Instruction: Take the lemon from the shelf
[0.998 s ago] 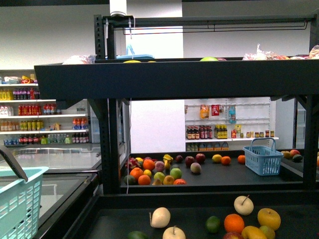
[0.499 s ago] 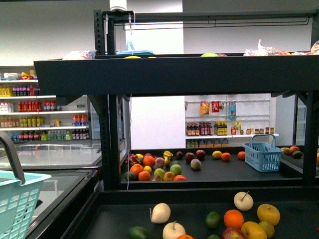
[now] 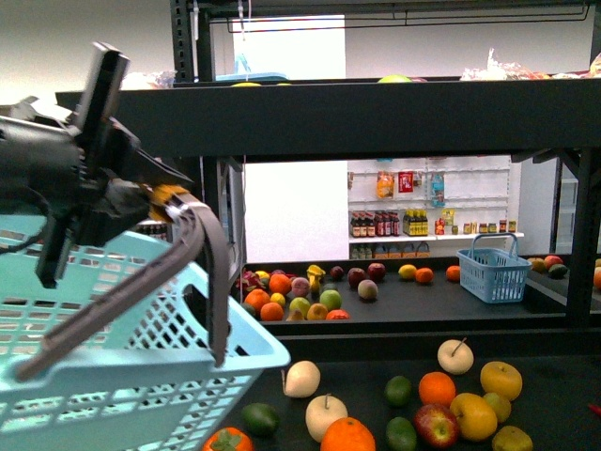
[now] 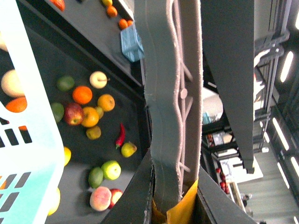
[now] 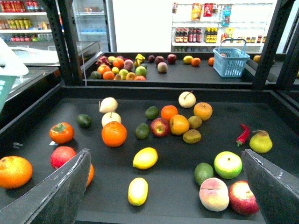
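Two yellow lemons lie on the lower black tray of the shelf: one between my fingers, the other nearer the tray's front edge. My right gripper is open and empty, hovering above them, with its fingers wide apart. It does not show in the front view. My left gripper is shut on the grey handle of a light blue basket, held up at the left. The left wrist view shows the handle clamped between the jaws.
Around the lemons lie oranges, a persimmon, apples, a peach, a pear and a red chilli. A farther rack tray holds more fruit and a small blue basket. The upper tier overhangs.
The light blue basket and my left arm have risen up and to the right, filling the left of the front view. The view has dropped, showing more of the lower tray.
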